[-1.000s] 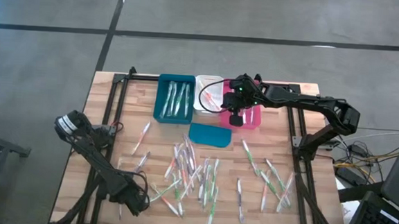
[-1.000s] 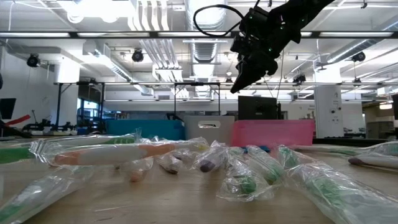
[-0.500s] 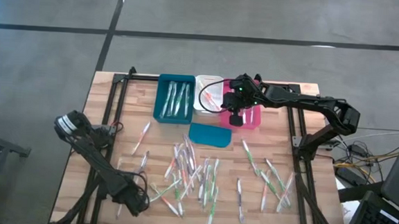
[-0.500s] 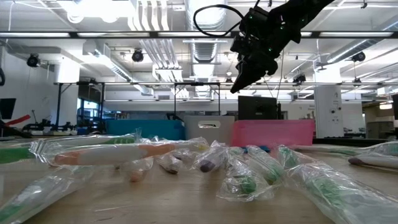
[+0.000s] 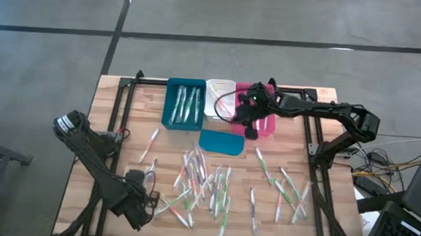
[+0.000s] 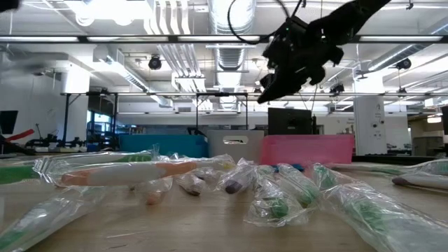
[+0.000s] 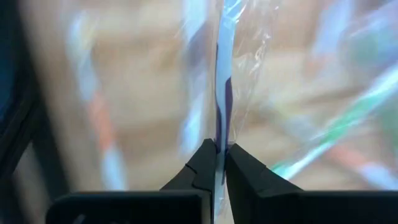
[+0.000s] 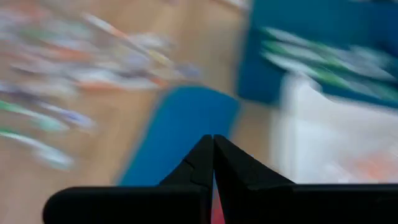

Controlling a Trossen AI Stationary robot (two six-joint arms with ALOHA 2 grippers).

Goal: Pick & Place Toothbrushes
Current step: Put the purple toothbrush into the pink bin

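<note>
- Grey concrete floor surrounds the wooden bench (image 5: 122, 127) in the high view. Three bins stand in a row at its far edge: a teal bin (image 5: 184, 103) holding several toothbrushes, a white bin (image 5: 217, 100) and a pink bin (image 5: 267, 121). A flat teal piece (image 5: 221, 142) lies just in front of them.
- High view, loose stock: the toothbrushes (image 5: 206, 187) lie scattered across the near half of the bench, most with their long axes running roughly front to back. A second cluster lies toward the right.
- High view, arms: the left gripper (image 5: 137, 209) is rising at the near left edge of the scatter. The right gripper (image 5: 248, 124) hangs over the near rim of the pink bin, well apart from the loose toothbrushes.
- Low view: wrapped toothbrushes fill the foreground. The right gripper (image 6: 269, 87) hangs high above the bins with its fingers together and nothing visible between them.
- Left wrist view: the left fingers (image 7: 205, 171) are clamped on a wrapped toothbrush (image 7: 222, 93). Its long axis runs straight out ahead between them.
- Right wrist view: the right fingers (image 8: 199, 165) are closed and empty, over the flat teal piece (image 8: 180, 134) and bin edges.
- Judgement: the left arm is the loaded one. The bins lie across the bench from it, so the coming move is probably a carry toward them.
</note>
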